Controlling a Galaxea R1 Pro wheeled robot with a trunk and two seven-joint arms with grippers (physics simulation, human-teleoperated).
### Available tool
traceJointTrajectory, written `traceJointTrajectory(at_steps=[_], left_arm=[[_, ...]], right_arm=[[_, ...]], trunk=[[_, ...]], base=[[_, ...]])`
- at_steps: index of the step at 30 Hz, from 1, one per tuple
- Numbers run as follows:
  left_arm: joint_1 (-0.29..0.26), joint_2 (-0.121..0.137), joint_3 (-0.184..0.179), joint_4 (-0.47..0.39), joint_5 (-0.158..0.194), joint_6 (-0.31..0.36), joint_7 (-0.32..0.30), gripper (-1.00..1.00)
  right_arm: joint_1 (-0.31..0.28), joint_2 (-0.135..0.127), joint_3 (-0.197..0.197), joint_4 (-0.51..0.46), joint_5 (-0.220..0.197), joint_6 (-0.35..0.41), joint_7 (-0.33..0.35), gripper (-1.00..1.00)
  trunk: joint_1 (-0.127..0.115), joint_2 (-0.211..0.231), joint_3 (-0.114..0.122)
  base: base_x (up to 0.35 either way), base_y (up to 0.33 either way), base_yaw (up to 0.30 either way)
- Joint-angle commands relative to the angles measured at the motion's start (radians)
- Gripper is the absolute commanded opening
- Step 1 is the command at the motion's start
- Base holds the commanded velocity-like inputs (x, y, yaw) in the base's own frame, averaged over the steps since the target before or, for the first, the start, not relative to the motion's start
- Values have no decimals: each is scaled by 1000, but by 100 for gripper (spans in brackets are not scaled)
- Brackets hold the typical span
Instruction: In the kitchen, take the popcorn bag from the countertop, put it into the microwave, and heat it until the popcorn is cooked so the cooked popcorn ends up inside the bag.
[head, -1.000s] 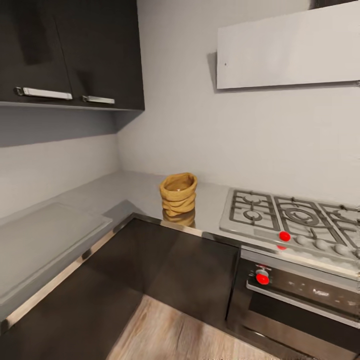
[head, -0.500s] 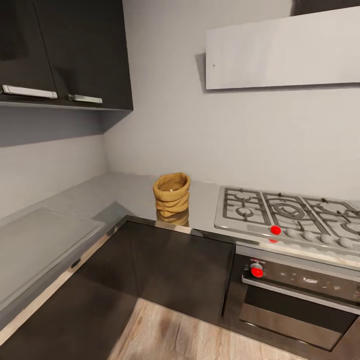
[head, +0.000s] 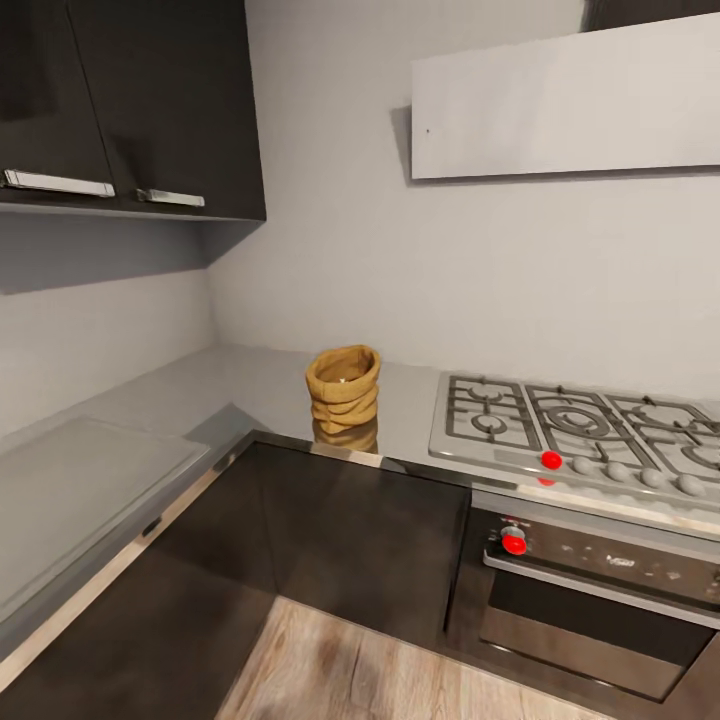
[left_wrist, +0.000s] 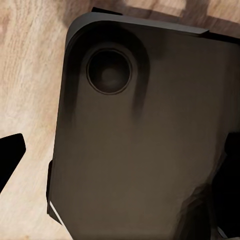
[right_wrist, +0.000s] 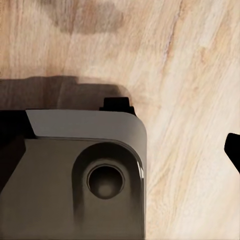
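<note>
Standing unchanged on the countertop (head: 270, 385) — popcorn bag (head: 343, 387), beside hob (head: 575, 428); hands' state untellable

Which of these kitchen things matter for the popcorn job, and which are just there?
For the job:
popcorn bag
countertop, which it stands on

Just there:
gas hob
oven
white hood
wall cabinets

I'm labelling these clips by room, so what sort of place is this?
A home kitchen, most likely: a gas hob set into a grey countertop, an oven beneath it, and dark wall cabinets above. A popcorn bag stands on the countertop.
</note>
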Motion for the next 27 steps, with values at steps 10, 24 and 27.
traceJointTrajectory(at_steps=[10,24,27], left_arm=[[0,0,0,0,8,0,-3,100],[0,0,0,-1,7,-1,-5,100],[0,0,0,0,7,-1,-5,100]], right_arm=[[-1,-2,-7,3,13,-10,4,100],[-1,-2,-7,3,13,-10,4,100],[-1,-2,-7,3,13,-10,4,100]], trunk=[[0,0,-1],[0,0,-1],[0,0,-1]], base=[[159,0,0],[220,58,0],[186,142,0]])
